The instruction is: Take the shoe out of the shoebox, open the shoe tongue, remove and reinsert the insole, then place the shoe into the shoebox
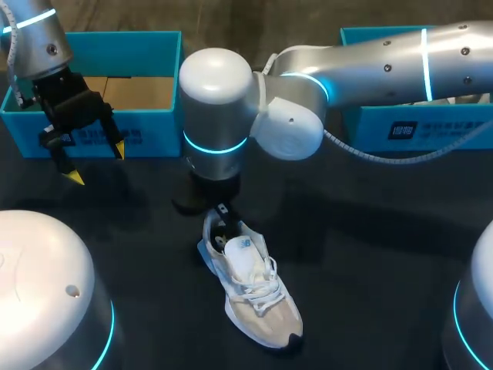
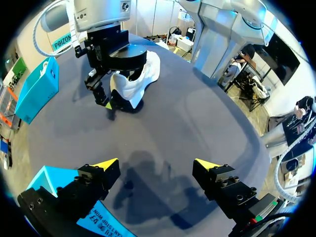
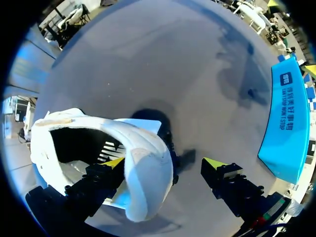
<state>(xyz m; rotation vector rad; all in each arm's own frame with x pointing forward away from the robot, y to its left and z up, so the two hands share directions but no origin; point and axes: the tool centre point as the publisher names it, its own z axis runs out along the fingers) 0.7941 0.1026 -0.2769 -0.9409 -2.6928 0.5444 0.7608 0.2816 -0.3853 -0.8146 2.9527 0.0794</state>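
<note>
Shoe (image 1: 250, 285) lay on its sole on the dark desk (image 1: 385, 262), outside both boxes. You had an open blue shoebox (image 1: 100, 48) at the far left, showing only its bare brown floor, and a second blue box (image 1: 370, 123) at the far right, half hidden by your right arm (image 1: 400, 65). The shoe's long axis ran diagonally, toe toward the near right, heel toward the far left under your right wrist. Your right hand (image 3: 165, 163) stood wide, one finger in the shoe's opening, the other outside over bare desk. Your left hand (image 1: 96, 163) hung wide and empty before the shoebox.
</note>
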